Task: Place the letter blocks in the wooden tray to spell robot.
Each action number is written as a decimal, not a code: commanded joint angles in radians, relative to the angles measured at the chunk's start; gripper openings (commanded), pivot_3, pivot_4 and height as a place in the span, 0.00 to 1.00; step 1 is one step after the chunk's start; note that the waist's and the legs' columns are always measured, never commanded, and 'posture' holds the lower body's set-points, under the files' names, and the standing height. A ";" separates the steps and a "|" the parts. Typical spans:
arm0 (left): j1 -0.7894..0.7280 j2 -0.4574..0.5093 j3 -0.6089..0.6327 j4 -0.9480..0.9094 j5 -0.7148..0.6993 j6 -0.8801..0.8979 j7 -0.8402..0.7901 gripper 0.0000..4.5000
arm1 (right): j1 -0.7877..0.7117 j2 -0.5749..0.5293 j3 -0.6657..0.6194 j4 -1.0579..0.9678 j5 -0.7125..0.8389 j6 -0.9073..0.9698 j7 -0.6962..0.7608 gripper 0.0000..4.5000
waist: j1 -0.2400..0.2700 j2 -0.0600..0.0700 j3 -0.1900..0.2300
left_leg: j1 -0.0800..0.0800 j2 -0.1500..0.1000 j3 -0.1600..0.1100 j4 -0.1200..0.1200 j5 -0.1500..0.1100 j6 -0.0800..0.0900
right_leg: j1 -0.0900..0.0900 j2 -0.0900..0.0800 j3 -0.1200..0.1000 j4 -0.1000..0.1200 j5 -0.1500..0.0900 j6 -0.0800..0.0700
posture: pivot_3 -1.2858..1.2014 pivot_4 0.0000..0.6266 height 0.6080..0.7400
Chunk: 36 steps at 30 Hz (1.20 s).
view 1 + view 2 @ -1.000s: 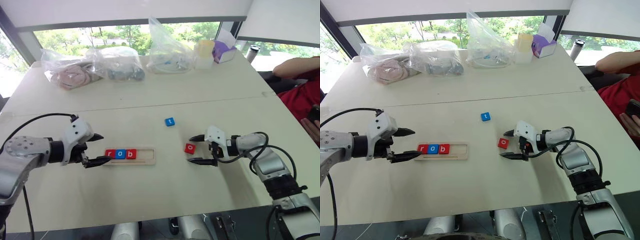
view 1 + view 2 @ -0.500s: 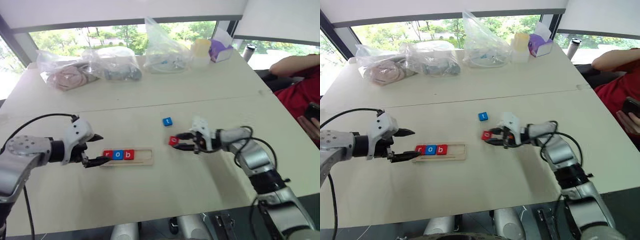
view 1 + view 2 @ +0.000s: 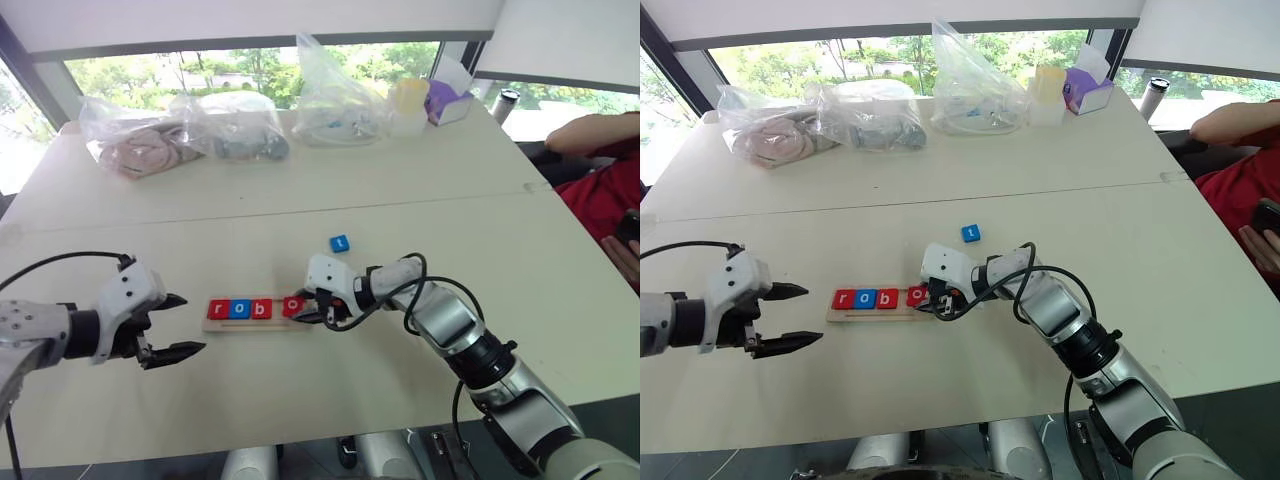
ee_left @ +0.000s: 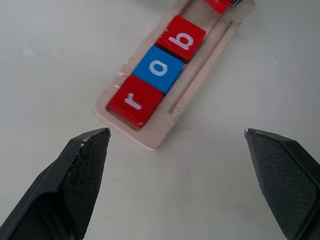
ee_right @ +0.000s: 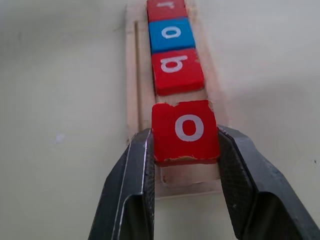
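Note:
The wooden tray lies at the table's middle with a red r, a blue o and a red b in a row. My right gripper is shut on a red o block, held over the tray's right part just past the b; I cannot tell if it touches the tray. A blue t block lies loose behind the tray. My left gripper stands open to the left of the tray, apart from it, with nothing between its fingers.
Several clear plastic bags and small containers line the table's far edge by the window. A person's arm and red sleeve show at the right edge, beyond the table.
My right gripper shut on the red o block and carried it left to the tray. My left gripper drew back from the tray's left end, still open.

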 commanded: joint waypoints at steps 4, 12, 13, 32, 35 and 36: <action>-0.007 0.002 0.036 -0.026 -0.017 0.013 0.024 1.00 | -0.033 0.029 0.036 0.008 -0.025 -0.037 0.004 0.26 | -0.001 0.000 0.000 | 0.001 0.000 0.000 0.000 0.000 0.000 | 0.000 0.000 0.000 0.000 0.000 0.000 | 0.52 0.24 1.00; -0.027 0.004 0.015 -0.020 -0.022 0.015 0.033 1.00 | -0.040 0.081 0.052 0.062 -0.038 -0.041 -0.013 0.26 | -0.001 0.000 0.000 | 0.000 0.000 0.000 -0.001 0.000 0.000 | 0.000 0.000 0.000 0.000 0.000 0.000 | 0.52 0.24 1.00; -0.027 0.004 0.014 -0.023 -0.024 0.017 0.035 1.00 | -0.039 0.083 0.052 0.065 -0.040 -0.043 -0.014 0.26 | -0.001 0.000 0.000 | 0.000 0.000 0.000 -0.001 0.000 0.000 | 0.000 0.000 0.000 0.000 0.000 0.000 | 0.52 0.24 1.00; -0.058 -0.012 -0.041 -0.006 -0.014 0.003 0.073 1.00 | -0.057 0.135 0.036 0.123 -0.037 -0.043 -0.023 0.70 | -0.002 0.000 0.000 | 0.001 0.000 0.000 -0.001 0.000 0.000 | 0.000 0.000 0.000 0.000 0.000 0.000 | 0.52 0.24 1.00; -0.060 -0.010 -0.045 -0.003 -0.013 0.001 0.077 1.00 | -0.066 0.147 0.015 0.117 -0.029 -0.025 -0.035 1.00 | -0.001 0.000 0.000 | 0.001 0.000 0.000 -0.001 0.000 0.000 | 0.000 0.000 0.000 0.000 0.000 0.000 | 0.52 0.24 1.00; -0.062 -0.010 -0.047 0.000 -0.012 -0.001 0.077 1.00 | -0.074 0.152 0.004 0.117 -0.025 -0.018 -0.041 1.00 | -0.001 0.000 0.000 | 0.001 0.000 0.000 -0.001 0.000 0.000 | 0.000 0.000 0.000 0.000 0.000 0.000 | 0.52 0.24 1.00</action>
